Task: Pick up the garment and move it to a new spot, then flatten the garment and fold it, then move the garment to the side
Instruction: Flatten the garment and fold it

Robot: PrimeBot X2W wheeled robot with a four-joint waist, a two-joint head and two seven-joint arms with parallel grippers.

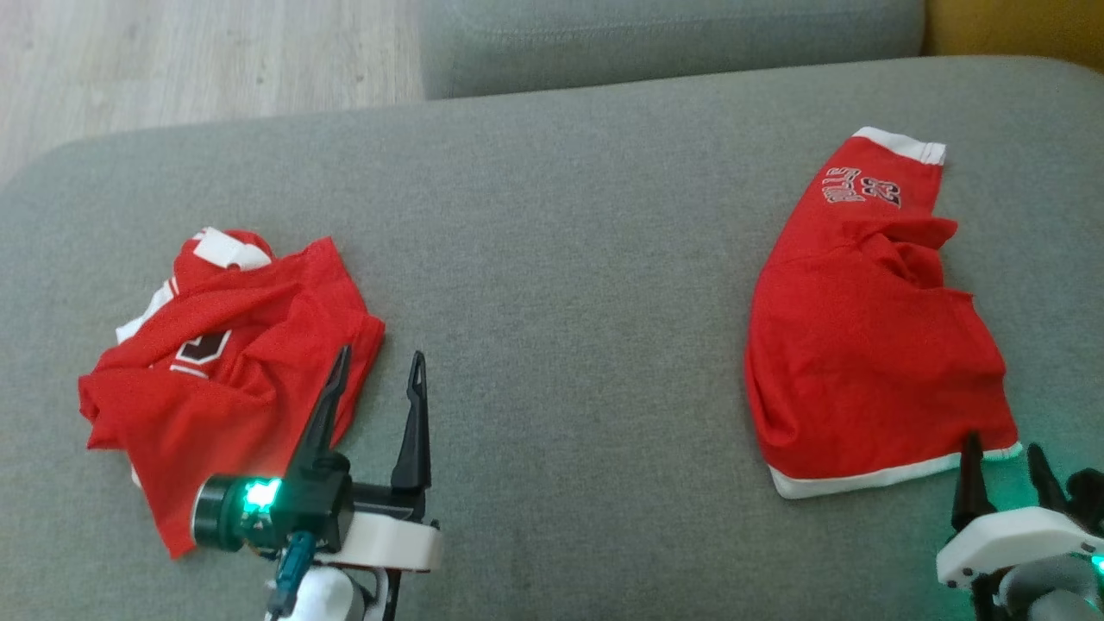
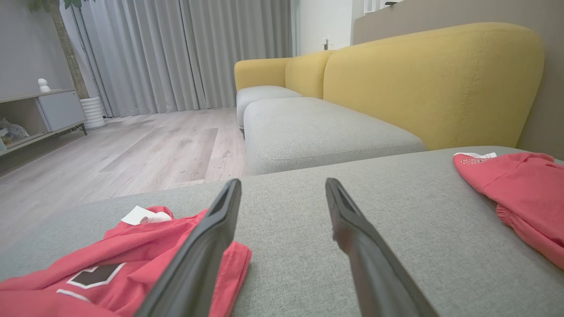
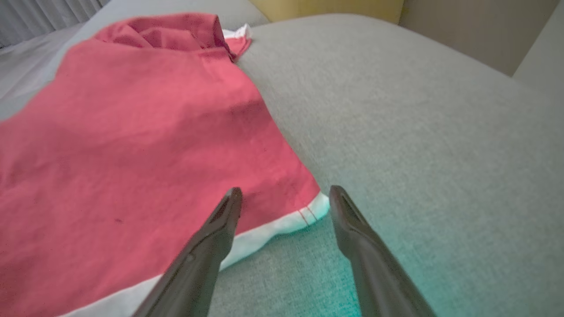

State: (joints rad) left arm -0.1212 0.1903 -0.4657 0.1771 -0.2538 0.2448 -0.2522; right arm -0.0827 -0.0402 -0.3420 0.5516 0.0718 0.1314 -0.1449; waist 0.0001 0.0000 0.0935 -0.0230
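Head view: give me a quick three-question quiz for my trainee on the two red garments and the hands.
1. True or false: the left hand is shut on the crumpled garment.
2. Which part of the flatter garment is the right hand nearest? A. its white hem B. its printed lettering C. its bunched middle
3. Fill in: both garments lie on a ___ cushion.
Key: 1 false, it is open and holds nothing. 2 A. 3 grey.
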